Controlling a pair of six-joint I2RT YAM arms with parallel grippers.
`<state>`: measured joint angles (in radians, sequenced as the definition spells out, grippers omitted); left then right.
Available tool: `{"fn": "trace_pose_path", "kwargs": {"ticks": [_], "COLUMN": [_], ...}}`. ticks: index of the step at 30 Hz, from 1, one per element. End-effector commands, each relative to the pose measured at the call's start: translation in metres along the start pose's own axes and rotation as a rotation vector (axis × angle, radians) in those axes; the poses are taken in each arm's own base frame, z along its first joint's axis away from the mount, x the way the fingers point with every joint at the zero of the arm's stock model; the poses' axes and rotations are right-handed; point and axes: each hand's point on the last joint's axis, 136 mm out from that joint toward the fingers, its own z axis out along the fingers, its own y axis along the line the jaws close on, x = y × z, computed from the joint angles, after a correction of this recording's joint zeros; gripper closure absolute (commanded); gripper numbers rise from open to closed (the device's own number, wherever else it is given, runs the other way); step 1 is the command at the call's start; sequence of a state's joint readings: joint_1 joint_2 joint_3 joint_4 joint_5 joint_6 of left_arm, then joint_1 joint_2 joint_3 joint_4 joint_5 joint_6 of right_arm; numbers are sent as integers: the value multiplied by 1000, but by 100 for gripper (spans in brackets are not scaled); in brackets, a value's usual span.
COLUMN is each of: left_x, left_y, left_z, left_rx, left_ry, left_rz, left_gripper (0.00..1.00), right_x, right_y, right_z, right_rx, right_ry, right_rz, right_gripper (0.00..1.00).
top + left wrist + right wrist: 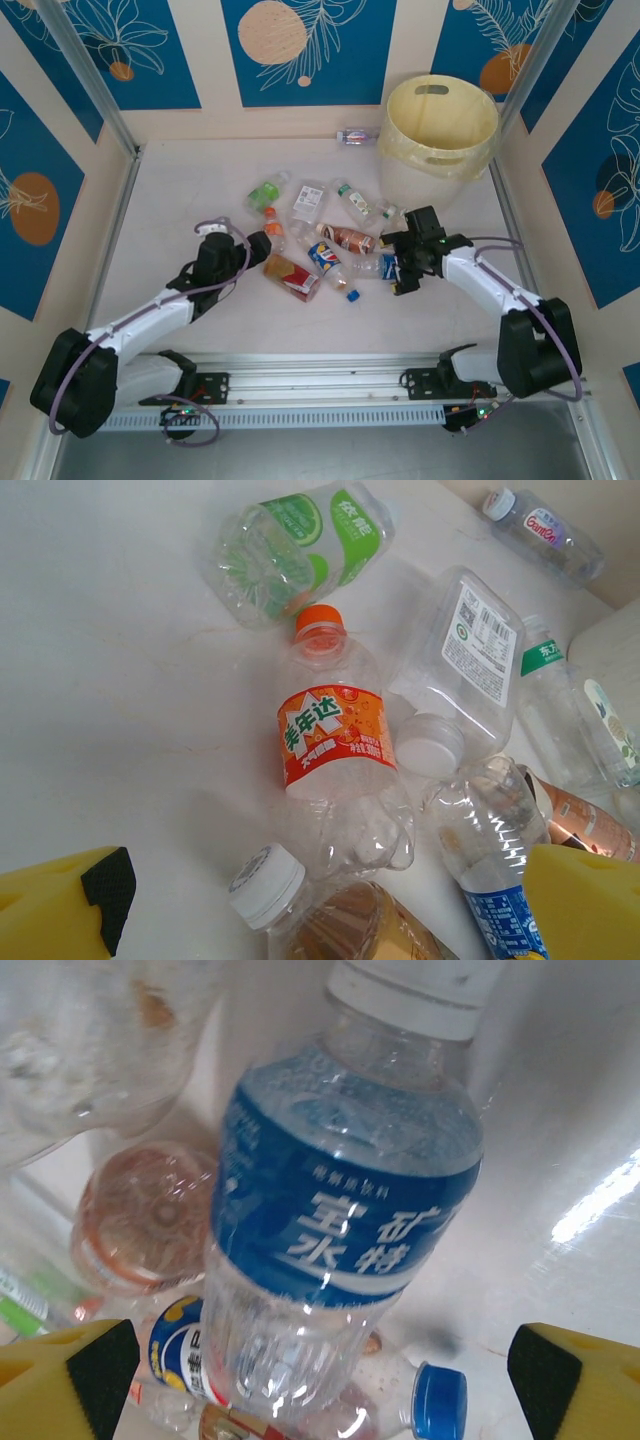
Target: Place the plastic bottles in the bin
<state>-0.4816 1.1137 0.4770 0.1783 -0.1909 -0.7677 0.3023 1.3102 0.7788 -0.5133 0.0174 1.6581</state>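
Note:
Several plastic bottles (320,235) lie in a loose heap mid-table. The bin (440,128), a pale yellow bucket, stands at the back right. My left gripper (262,246) is open at the heap's left edge. In the left wrist view the left gripper (320,920) hangs over a white-capped brown bottle (330,920) and an orange-labelled bottle (335,770). My right gripper (400,268) is open at the heap's right edge. In the right wrist view the right gripper (325,1380) straddles a blue-labelled bottle (340,1220), and its yellow fingers (65,1380) stand clear of it.
One more bottle (357,136) lies alone against the back wall, left of the bin. Low walls fence the table on three sides. Bare tabletop (180,190) stretches left of the heap, and a metal rail (330,365) runs along the near edge.

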Motion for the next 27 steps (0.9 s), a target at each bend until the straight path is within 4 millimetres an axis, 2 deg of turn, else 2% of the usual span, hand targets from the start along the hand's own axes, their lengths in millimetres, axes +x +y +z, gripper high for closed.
{"fn": "trace_pose_path", "kwargs": {"ticks": [1, 6, 14, 19, 27], "left_x": [-8, -8, -11, -9, -6], "left_y": [4, 15, 12, 13, 12], "left_z": [-6, -11, -10, -9, -5], "left_rx": [5, -36, -32, -36, -27], "left_ry": [-50, -67, -73, -66, -52], "left_rz": [24, 25, 48, 45, 32], "left_gripper": [0, 0, 0, 0, 0], "right_x": [10, 12, 2, -4, -9], "right_y": [6, -6, -32, -41, -47], "right_z": [9, 31, 60, 65, 62], "right_rx": [18, 62, 127, 107, 78], "right_ry": [28, 10, -12, -31, -51], "right_rz": [92, 154, 213, 233, 240], "right_gripper": [0, 2, 9, 18, 29]}}
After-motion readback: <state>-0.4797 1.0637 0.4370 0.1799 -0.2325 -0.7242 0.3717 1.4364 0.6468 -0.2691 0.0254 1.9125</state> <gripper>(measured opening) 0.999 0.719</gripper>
